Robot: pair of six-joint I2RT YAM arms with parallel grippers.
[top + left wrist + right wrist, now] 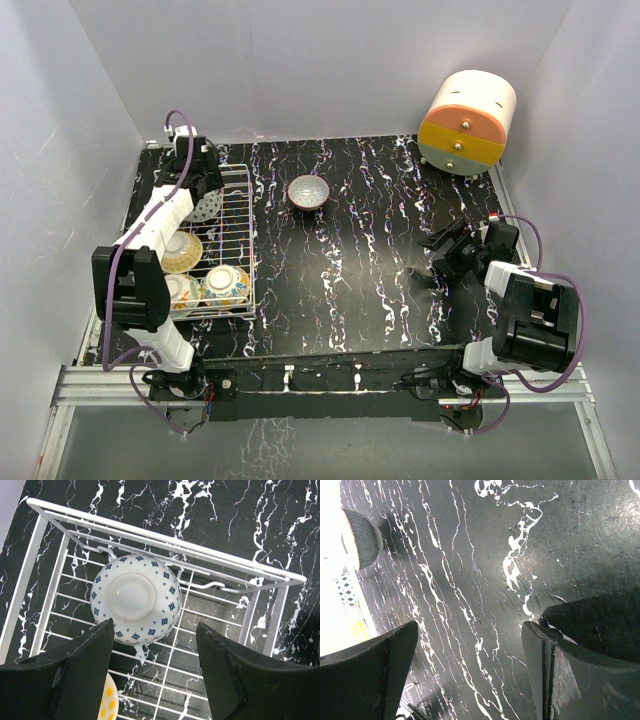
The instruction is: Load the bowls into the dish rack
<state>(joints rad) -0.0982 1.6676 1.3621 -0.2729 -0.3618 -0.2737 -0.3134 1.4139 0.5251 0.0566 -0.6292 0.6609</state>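
Left pincer [155,630] hangs open and empty over an upturned diamond-patterned bowl [132,597] in the dish rack [165,542] at left, beside three racked bowls [226,284]; one grey bowl [308,192] waits on the desk [380,260], upper centre

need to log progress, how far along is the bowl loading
Done: four bowls sit in the rack, including the upturned diamond bowl. In hand: nothing; the left gripper is open above that bowl, the right gripper open and empty. Left: one bowl on the table.

Robot-lab test booth: plain white walls [330,70] around a black marbled table [370,280], aluminium mounting rail [330,397].
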